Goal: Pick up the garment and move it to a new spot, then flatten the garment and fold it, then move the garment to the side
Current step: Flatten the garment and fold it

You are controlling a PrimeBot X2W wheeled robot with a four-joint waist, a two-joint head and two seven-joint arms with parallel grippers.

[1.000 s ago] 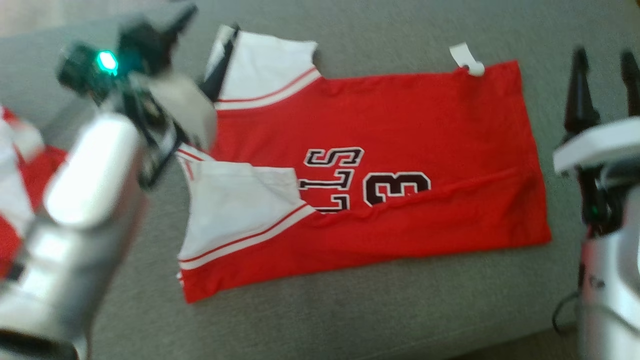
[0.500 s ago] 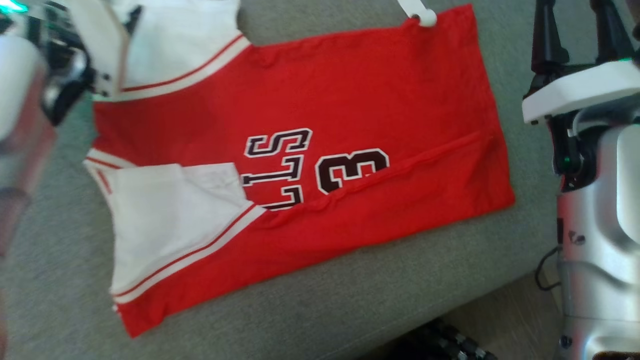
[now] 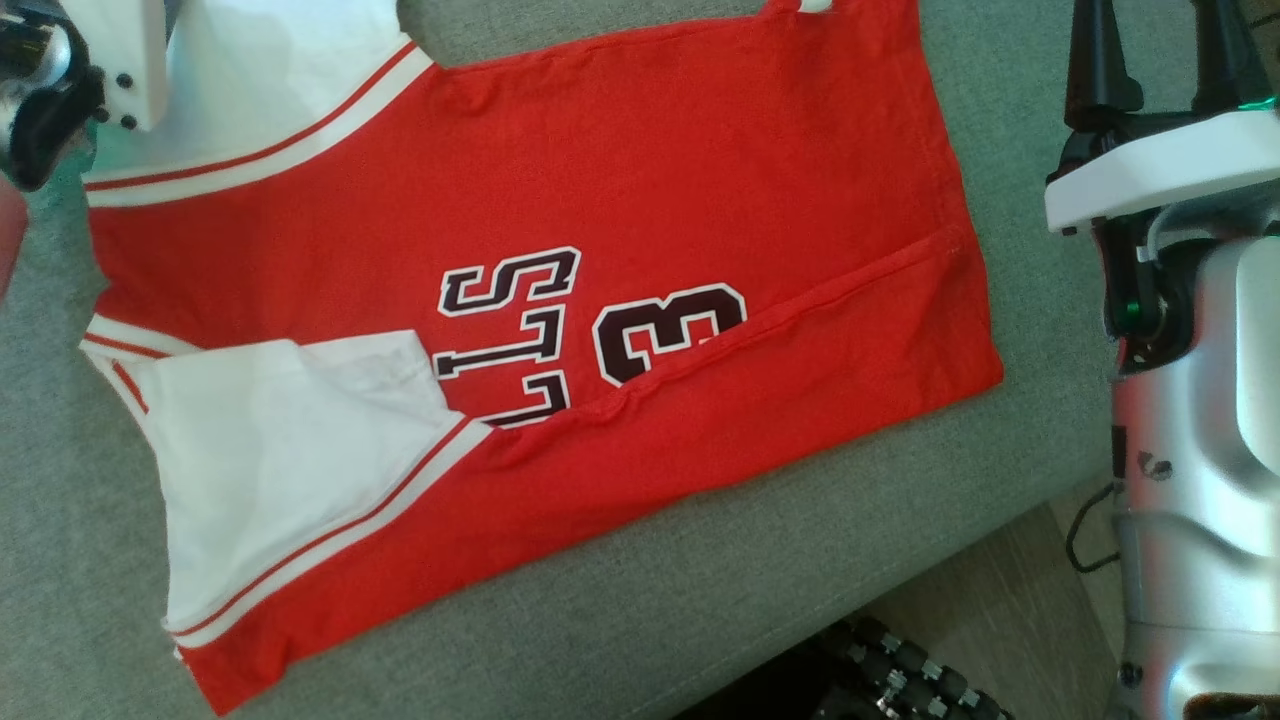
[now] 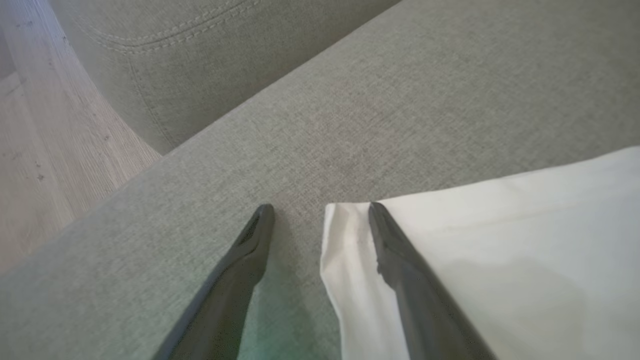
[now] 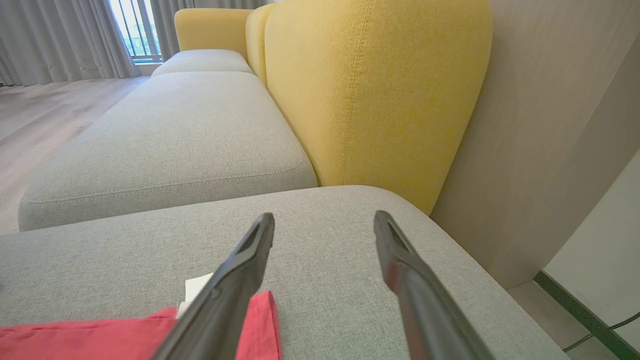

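Note:
The garment is a red jersey with white sleeves and black lettering. It lies spread on the grey sofa seat, its near long edge folded over. In the left wrist view my left gripper is open and low over the seat. One of its fingers lies across the corner of a white sleeve, the other over bare cushion. My right gripper stands open just beyond the jersey's hem end. In the right wrist view it holds nothing, and the red hem corner lies beside one finger.
A yellow backrest rises behind the seat, with a further grey cushion beyond. Wooden floor and my dark wheeled base lie past the seat's front edge. A white tag sticks out at the hem.
The head camera has swung, so the whole picture has slid up and left. The jersey lies as it did. Both grippers have stayed open.

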